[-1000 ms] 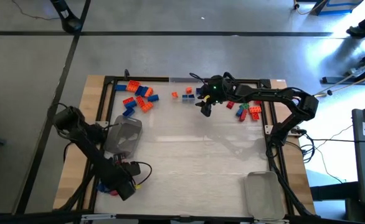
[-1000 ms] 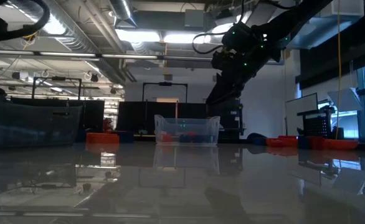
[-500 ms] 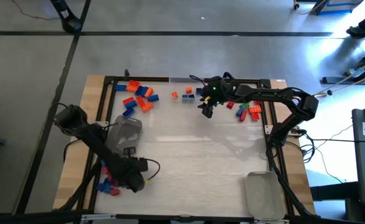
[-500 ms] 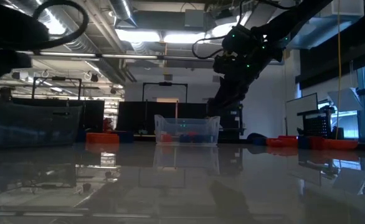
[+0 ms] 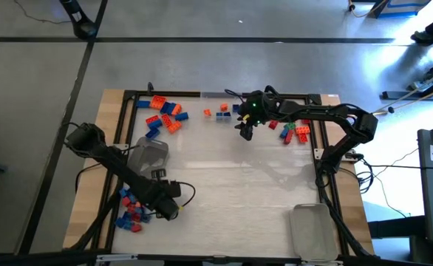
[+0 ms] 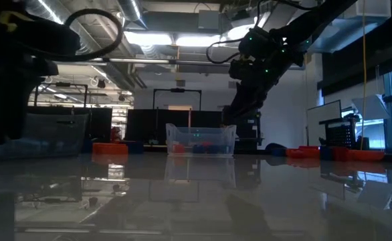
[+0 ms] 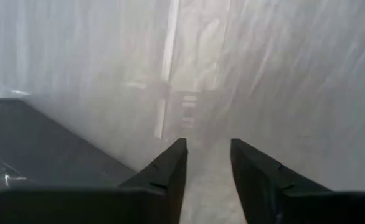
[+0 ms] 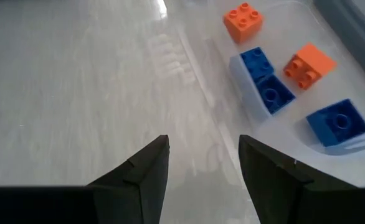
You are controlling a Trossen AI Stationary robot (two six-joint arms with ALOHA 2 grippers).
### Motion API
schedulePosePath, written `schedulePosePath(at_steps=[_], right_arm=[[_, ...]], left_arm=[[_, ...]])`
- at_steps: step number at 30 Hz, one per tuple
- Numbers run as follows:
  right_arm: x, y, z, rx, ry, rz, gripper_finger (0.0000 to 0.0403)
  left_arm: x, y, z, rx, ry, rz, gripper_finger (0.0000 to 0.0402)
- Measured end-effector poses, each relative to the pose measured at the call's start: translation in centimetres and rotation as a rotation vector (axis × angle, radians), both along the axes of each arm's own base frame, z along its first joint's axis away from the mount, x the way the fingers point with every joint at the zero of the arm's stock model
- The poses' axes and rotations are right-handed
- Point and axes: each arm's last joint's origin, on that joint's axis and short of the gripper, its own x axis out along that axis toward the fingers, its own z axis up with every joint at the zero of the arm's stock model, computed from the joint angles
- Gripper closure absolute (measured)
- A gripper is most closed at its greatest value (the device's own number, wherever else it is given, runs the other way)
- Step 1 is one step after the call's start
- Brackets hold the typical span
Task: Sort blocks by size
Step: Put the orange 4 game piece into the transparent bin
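White table (image 5: 231, 192) with scattered blocks (image 5: 165, 114).
Left gripper (image 7: 207, 163) and right gripper (image 8: 202, 155) both hover empty, fingers apart.

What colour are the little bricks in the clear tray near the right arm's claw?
Orange bricks and blue bricks, best seen in the right wrist view.

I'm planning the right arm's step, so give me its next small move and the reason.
Probably ease the right hand forward toward the blocks in the clear tray and lower over one. Its fingers stand apart with nothing between them, over bare table, and the orange and blue blocks lie just ahead and to one side. The left hand is moving at the near-left, also holding nothing.
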Motion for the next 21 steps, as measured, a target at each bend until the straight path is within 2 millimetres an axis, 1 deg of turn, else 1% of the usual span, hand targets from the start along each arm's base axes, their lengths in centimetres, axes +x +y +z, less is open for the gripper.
schedulePosePath(at_steps=[3, 5, 8, 10, 12, 15, 19, 21], right_arm=[[0.0, 0.1, 0.0, 0.014, -0.007, 0.015, 0.0210], [0.0, 0.1, 0.0, 0.016, -0.008, 0.018, 0.0210], [0.0, 0.1, 0.0, 0.019, -0.005, 0.019, 0.0210], [0.0, 0.1, 0.0, 0.022, -0.001, 0.019, 0.0210], [-0.1, 0.1, -0.1, 0.024, 0.004, 0.019, 0.0210], [-0.2, 0.2, -0.2, 0.031, 0.018, 0.019, 0.0210], [-0.2, 0.2, -0.2, 0.031, 0.019, 0.018, 0.0210], [-0.2, 0.2, -0.2, 0.031, 0.018, 0.018, 0.0210]], left_arm=[[0.4, -0.2, 0.7, -0.009, -0.007, -0.021, 0.0245], [0.6, -0.4, 1.8, -0.020, -0.017, -0.029, 0.0226], [0.5, -0.6, 4.0, -0.059, -0.073, -0.011, 0.0208], [-0.1, -0.9, 4.7, -0.078, -0.097, -0.010, 0.0203], [-1.0, -1.1, 4.6, -0.090, -0.084, -0.004, 0.0200], [-2.1, -1.8, 3.9, -0.155, -0.044, 0.024, 0.0201], [-3.2, -3.3, 2.7, -0.220, -0.073, 0.005, 0.0204], [-3.8, -3.4, 2.0, -0.214, -0.059, 0.016, 0.0204]])
